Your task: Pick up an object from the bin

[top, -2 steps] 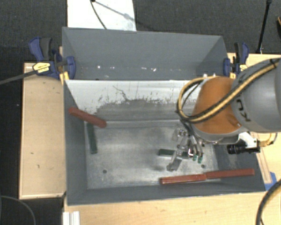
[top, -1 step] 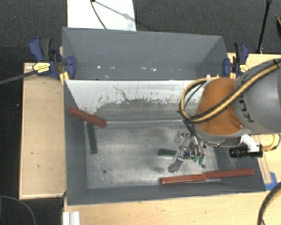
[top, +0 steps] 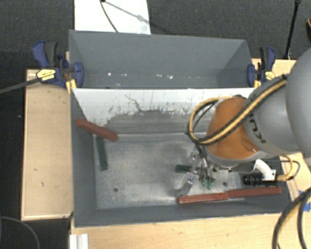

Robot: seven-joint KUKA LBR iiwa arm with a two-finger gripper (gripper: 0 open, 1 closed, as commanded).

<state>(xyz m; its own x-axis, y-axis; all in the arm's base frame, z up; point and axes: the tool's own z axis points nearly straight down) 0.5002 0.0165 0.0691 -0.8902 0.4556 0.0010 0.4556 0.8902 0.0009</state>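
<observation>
Gripper (top: 198,176) is low at the bin's (top: 145,61) front right, its tip among small bits. A dark green piece (top: 183,167) lies just left of it and two short red-brown sticks end to end just in front; whether it is spread, clenched or grasping anything cannot be told. Likely the reach-and-grasp step: next it needs a firm close on one small piece, then a straight lift clear of the sticks. A black-and-white thing (top: 259,176) lies to the right; a short red-brown stick (top: 96,129) and green bar (top: 101,154) lie close together at left.
</observation>
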